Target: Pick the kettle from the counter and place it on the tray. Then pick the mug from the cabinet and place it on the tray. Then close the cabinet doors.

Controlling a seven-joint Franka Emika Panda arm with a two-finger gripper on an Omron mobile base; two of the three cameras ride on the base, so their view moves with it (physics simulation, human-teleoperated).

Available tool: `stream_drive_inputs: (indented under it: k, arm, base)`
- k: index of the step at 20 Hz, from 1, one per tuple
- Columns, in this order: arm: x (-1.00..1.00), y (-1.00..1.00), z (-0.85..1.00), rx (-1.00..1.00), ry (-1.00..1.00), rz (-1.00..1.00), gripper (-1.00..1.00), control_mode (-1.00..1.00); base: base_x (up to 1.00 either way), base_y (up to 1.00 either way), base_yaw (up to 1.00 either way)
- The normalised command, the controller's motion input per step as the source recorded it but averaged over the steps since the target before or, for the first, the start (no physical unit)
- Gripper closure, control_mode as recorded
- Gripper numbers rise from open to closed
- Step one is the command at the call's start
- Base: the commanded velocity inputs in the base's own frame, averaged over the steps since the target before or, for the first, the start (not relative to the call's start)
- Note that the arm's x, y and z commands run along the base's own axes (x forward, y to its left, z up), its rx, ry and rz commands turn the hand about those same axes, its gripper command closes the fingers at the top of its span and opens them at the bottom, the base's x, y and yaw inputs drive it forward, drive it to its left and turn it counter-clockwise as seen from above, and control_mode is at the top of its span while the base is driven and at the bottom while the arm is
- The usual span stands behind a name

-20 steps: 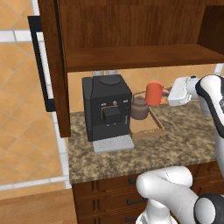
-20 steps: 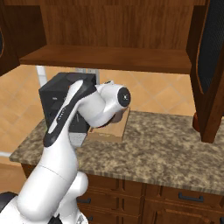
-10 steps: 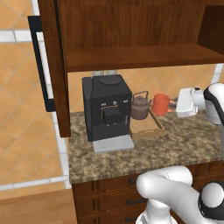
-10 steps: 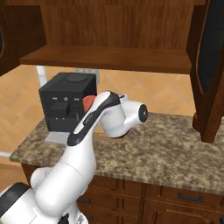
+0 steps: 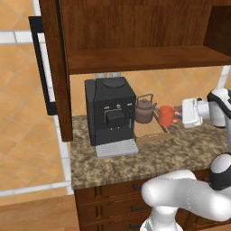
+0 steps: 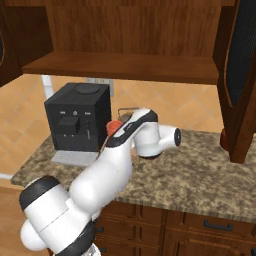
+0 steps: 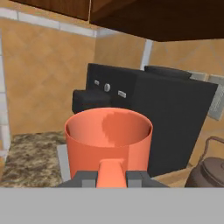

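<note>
My gripper [image 7: 111, 176] is shut on the loop handle of the orange-red mug [image 7: 109, 138], which is upright. In the left base view the mug [image 5: 166, 114] hangs low over the right end of the light-wood tray [image 5: 153, 132]; I cannot tell whether it touches. My gripper [image 5: 178, 116] reaches in from the right. The brown-grey kettle [image 5: 145, 109] stands on the tray just left of the mug, also seen as the kettle [image 7: 211, 168] at the hand view's right edge. Both cabinet doors stand open: left door [image 5: 56, 67], right door [image 6: 242, 75].
A large black coffee machine [image 5: 111, 113] stands on the granite counter [image 5: 180, 151] close to the tray's left side. The cabinet shelf [image 5: 144, 57] runs overhead. The right door [image 6: 242, 75] hangs out over the counter [image 6: 200, 170]; bare counter lies in front of the tray.
The mug, held in my gripper, has come down and slightly right, from above the kettle's height to just over the tray beside the kettle. The arm has folded lower.
</note>
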Motion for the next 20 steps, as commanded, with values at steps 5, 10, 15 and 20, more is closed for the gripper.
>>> stream_drive_inputs:
  k: [5,10,15,20]
  arm:
    - [0.59,-0.17,-0.54,0.0,0.0,0.16,1.0,-1.0]
    - [0.54,-0.05,-0.46,0.0,0.0,0.1,1.0,-1.0]
    - [0.36,-0.02,-0.34,0.0,0.01,0.02,1.0,-1.0]
    - [0.28,0.0,-0.23,0.0,0.02,0.0,1.0,-1.0]
  base:
    - [0.0,0.0,0.0]
    - [0.0,0.0,0.0]
    - [0.0,0.0,0.0]
    - [0.0,0.0,0.0]
